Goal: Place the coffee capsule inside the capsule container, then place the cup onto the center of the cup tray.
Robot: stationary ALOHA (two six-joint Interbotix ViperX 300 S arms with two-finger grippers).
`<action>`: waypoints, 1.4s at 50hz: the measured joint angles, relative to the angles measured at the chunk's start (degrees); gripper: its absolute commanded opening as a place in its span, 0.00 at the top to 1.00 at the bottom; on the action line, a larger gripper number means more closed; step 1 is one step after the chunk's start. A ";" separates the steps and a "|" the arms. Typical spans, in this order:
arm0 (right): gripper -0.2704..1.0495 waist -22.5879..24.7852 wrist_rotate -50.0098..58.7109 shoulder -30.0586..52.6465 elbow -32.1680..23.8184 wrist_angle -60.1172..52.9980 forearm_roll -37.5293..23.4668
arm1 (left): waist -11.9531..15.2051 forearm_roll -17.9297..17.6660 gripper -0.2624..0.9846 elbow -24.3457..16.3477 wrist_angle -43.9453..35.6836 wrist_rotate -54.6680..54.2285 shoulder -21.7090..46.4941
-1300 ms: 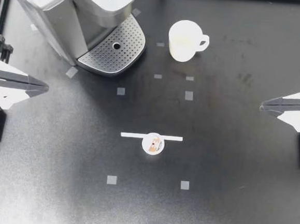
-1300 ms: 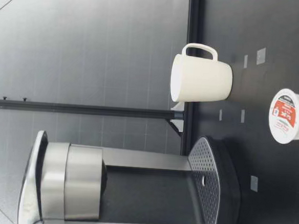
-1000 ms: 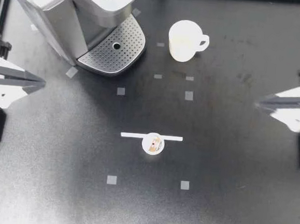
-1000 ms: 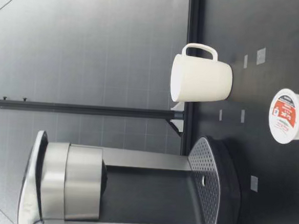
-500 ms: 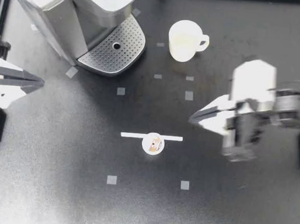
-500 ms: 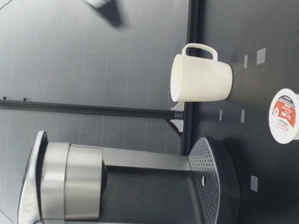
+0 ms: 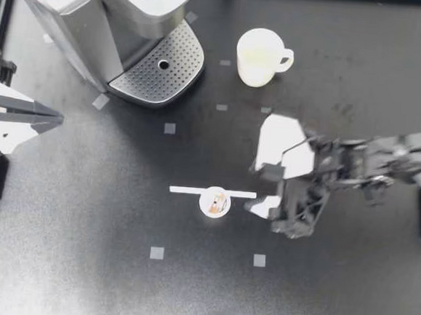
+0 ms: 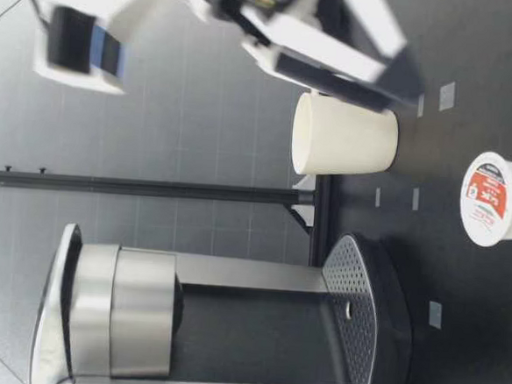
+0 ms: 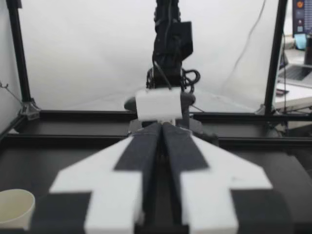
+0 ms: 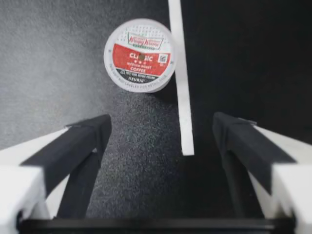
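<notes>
The black counter [image 7: 77,271] carries everything, and the coffee capsule [image 7: 215,202] stands upright near its middle, foil lid up. Well apart from the capsule, toward the counter's far corner on the left arm's side, stands the silver coffee machine [image 7: 97,17]. Its perforated cup tray [image 7: 159,69] juts toward the capsule and has nothing on it.

The robot's right arm reaches in from its own side, and the right end effector [image 7: 261,188] hovers just beside the capsule without touching it. Its fingers [image 10: 85,146] are spread wide and hold nothing. In the right wrist view the capsule [image 10: 140,55] sits ahead of the open fingers, not between them. In the low view an end effector hangs in the air with its fingertips at about the cup's level, clear of the counter.

The left end effector [image 7: 57,120] is parked well apart from the capsule at the counter's left edge. Its fingers [image 9: 146,146] are slightly open and hold nothing, as the left wrist view shows.

The white cup [image 7: 256,57] stands upright on the counter, well beyond the capsule and beside the cup tray, apart from it. Its handle points toward the right arm's side.

A thin white tape strip [image 7: 193,190] lies flat against the capsule's far side, reaching past it both ways. Small grey tape squares [image 7: 157,252] dot the counter around the capsule.
</notes>
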 measured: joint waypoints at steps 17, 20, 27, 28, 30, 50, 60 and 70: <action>0.16 0.62 0.00 4.39 -0.88 -4.48 -0.18 | -0.09 -0.09 0.67 0.18 0.00 -0.09 0.00; 0.16 0.79 0.00 5.01 -1.05 -4.75 -0.18 | 0.00 -0.09 0.67 0.18 0.00 -0.09 0.00; 0.16 1.49 0.00 6.86 -2.11 -4.83 -0.44 | 0.00 0.00 0.67 0.18 0.00 -0.09 0.00; 0.16 1.49 0.00 7.12 -2.20 -4.83 -0.53 | 0.00 -0.09 0.67 0.18 0.00 -0.09 0.00; 0.16 1.58 0.00 7.56 -2.46 -4.83 -0.70 | 0.00 0.00 0.67 0.18 0.00 -0.09 0.00; 0.16 1.58 0.00 10.37 -4.92 -4.57 -2.20 | 0.00 0.00 0.67 0.26 0.00 -0.26 0.00; 0.16 1.67 0.00 11.60 -6.24 -4.31 -2.99 | 0.00 -0.09 0.67 0.35 0.00 -0.26 0.00; 0.16 1.67 0.00 12.13 -7.21 -4.31 -3.87 | 0.00 -0.09 0.67 0.35 0.00 -0.26 0.00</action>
